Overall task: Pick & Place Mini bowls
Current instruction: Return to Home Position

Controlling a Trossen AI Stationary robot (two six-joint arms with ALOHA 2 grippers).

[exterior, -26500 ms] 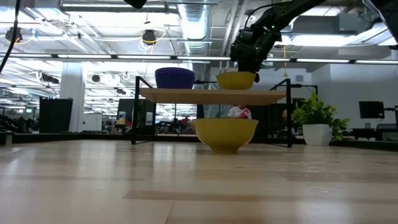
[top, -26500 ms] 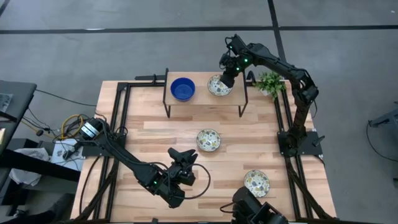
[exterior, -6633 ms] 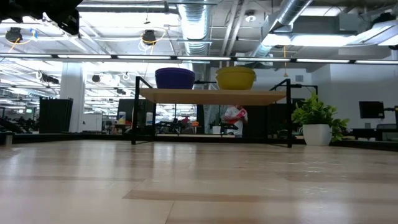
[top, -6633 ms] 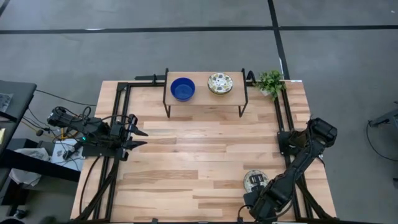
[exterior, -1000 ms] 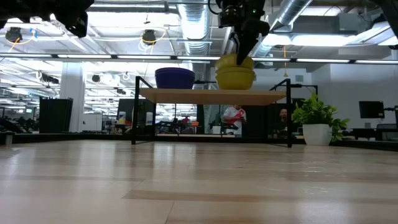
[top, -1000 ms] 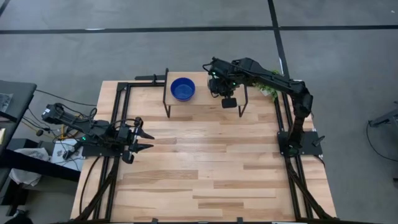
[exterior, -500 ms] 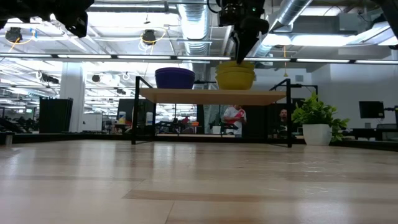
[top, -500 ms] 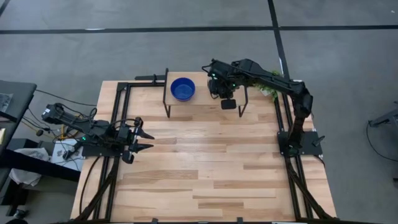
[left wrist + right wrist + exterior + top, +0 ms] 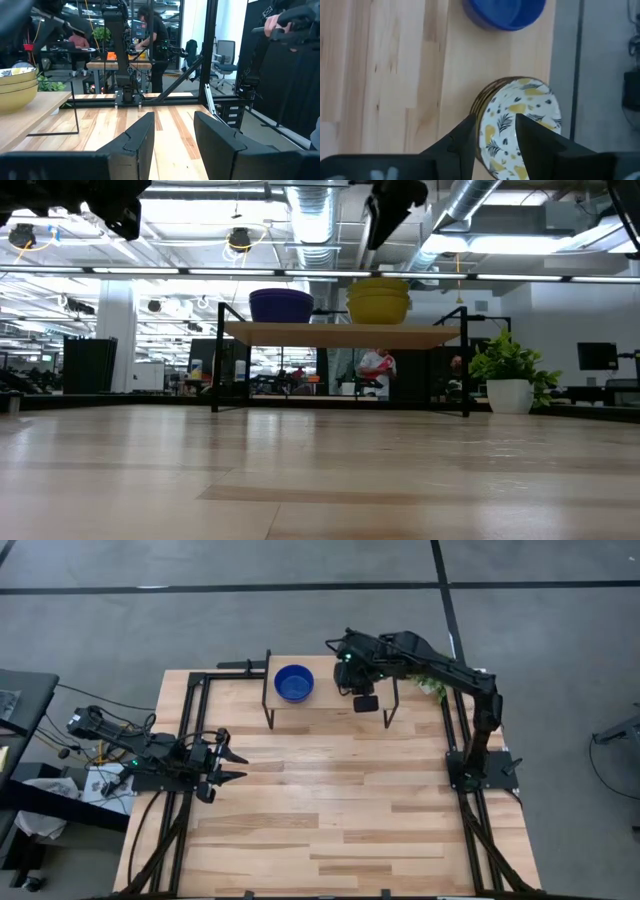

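**Right gripper.** The right gripper (image 9: 355,675) hangs over the right half of the wooden shelf (image 9: 325,697), pointing down. In the low view it sits at the upper edge, clear above the bowls and touching nothing. In the right wrist view its two fingers (image 9: 461,137) stand apart with nothing between them but the bowls far below. The claw is empty.

**Patterned bowls.** The patterned bowl stack (image 9: 520,125) stands on the right half of the shelf, directly under the right gripper. The arm hides it in the high view. The bowls are yellow outside. The top bowl is white inside with yellow and dark leaf marks. The left wrist view shows three nested rims.

**Blue bowls.** The blue bowls (image 9: 294,683) stand on the left half of the shelf, apart from the patterned stack. From above they show as one round. The low view does not let the layers be counted.

**Left gripper.** The left gripper (image 9: 226,764) rests at the left edge of the table (image 9: 330,805), well away from the shelf. Its fingers (image 9: 141,139) are spread and hold nothing.

**Other items.** A small potted plant (image 9: 433,672) stands on the table just beside the right end of the shelf.
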